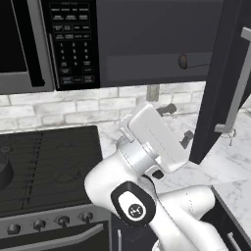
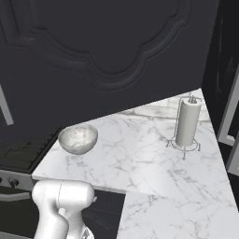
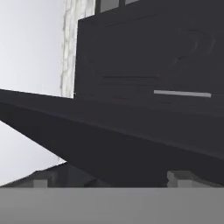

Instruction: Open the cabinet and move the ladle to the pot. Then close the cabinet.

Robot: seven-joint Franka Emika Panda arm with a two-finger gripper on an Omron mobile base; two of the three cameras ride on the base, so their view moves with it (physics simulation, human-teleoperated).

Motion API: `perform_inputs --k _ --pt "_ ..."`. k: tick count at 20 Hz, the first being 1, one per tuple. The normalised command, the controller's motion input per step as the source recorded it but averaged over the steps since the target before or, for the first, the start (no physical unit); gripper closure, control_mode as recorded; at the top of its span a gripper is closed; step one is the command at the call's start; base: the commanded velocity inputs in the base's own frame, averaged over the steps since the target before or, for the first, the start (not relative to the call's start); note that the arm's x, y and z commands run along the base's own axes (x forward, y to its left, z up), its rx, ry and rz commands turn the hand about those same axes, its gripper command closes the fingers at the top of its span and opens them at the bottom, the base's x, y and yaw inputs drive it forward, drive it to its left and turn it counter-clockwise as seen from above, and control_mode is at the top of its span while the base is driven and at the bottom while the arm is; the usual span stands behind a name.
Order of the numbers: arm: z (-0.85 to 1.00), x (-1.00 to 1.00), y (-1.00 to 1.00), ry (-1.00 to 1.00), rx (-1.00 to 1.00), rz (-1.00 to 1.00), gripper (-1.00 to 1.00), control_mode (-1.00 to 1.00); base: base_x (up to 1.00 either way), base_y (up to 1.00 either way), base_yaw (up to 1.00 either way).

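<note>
The cabinet (image 1: 147,39) stands open at the upper right of the left base view, its door (image 1: 223,83) swung outward. The ladle (image 1: 193,61) lies on its shelf. In the hand view the claw (image 3: 109,181) sits at the bottom edge, fingers apart and gripping nothing, the door edge just above them.

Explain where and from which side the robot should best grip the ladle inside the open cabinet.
Probably the thin straight handle of the ladle, reached from the cabinet's open front. It lies flat on the shelf, cup to the left, the door swung aside.

I stand in a home kitchen: marble counter (image 2: 154,154), black stove (image 1: 49,162), keypad microwave (image 1: 49,39), paper towel roll (image 2: 187,122), brick backsplash (image 1: 73,110).
</note>
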Motion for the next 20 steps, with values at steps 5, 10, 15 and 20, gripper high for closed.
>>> perform_inputs --k 5,10,15,20 --pt "0.01 -0.39 -0.52 -0.06 0.07 -0.05 -1.00 -1.00 0.00 0.00 0.00" --pt "0.00 -0.47 -0.60 -0.01 0.11 -0.03 -1.00 -1.00 0.00 0.00 0.00" --pt "0.00 -0.66 -0.63 -0.02 0.13 -0.02 -1.00 -1.00 0.00 0.00 0.00" --pt "0.00 -0.81 -0.54 -0.01 0.17 -0.01 -1.00 -1.00 0.00 0.00 0.00"
